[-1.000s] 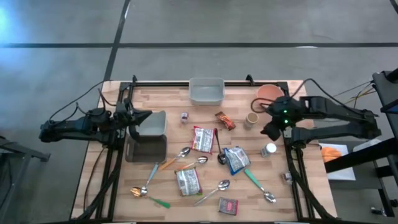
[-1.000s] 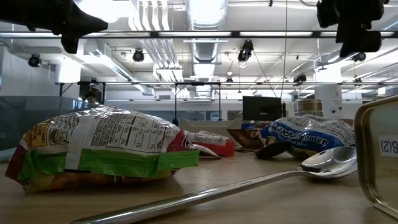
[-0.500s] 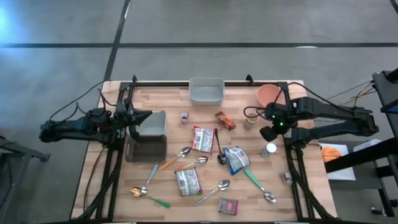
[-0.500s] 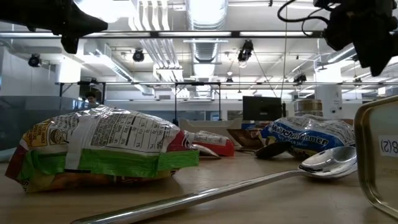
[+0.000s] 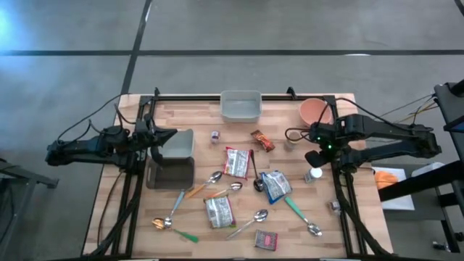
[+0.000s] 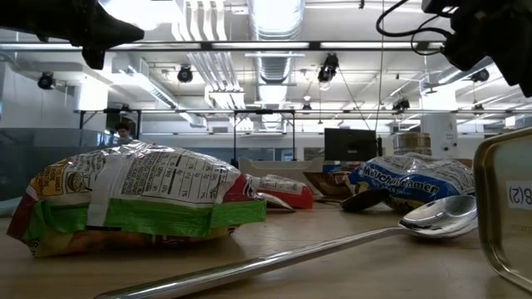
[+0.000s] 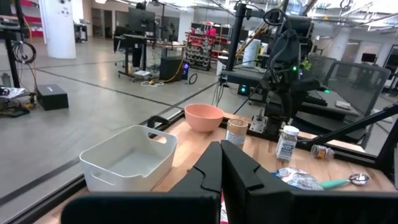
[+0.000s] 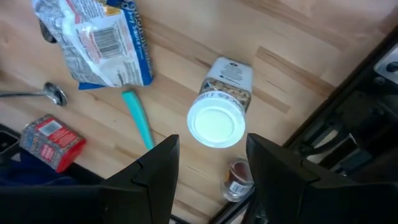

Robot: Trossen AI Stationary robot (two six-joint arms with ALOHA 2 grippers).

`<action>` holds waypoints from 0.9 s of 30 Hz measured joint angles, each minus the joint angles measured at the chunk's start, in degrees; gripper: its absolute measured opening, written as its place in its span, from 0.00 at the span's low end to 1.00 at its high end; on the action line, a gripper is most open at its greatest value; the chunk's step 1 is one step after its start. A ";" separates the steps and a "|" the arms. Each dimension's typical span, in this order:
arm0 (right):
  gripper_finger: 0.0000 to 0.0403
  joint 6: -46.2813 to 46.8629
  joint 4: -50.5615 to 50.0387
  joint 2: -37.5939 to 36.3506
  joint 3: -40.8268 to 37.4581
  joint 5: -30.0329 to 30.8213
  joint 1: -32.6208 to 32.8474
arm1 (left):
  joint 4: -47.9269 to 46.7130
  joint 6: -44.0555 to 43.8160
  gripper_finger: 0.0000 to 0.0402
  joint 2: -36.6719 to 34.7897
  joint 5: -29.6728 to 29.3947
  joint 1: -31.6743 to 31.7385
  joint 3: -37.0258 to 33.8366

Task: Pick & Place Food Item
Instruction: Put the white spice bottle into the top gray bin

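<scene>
Right gripper (image 8: 208,171) hovers—fingers apart—above the white-capped jar (image 8: 221,104).

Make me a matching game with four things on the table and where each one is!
Things:
1. white bin
2. pink bowl
3. white-lidded jar
4. blue snack bag

Places:
A. right under the right gripper, between its open fingers
B. far right corner of the table
C. middle of the table's far edge
D. mid-table, beside a teal-handled spoon

Pairs: 1-C, 2-B, 3-A, 4-D
</scene>
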 joint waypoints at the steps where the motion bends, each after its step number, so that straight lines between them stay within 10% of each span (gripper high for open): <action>1: 0.46 0.06 -0.04 0.02 -0.04 0.02 0.00 | 0.03 0.15 0.00 0.00 0.00 0.00 0.00; 13: 0.46 5.41 0.11 0.26 -3.12 0.13 1.69 | 0.02 1.06 0.00 0.02 0.00 0.02 0.00; 27: 0.46 20.08 1.73 2.21 0.15 11.34 18.23 | -0.20 1.06 0.00 0.02 0.00 0.04 0.00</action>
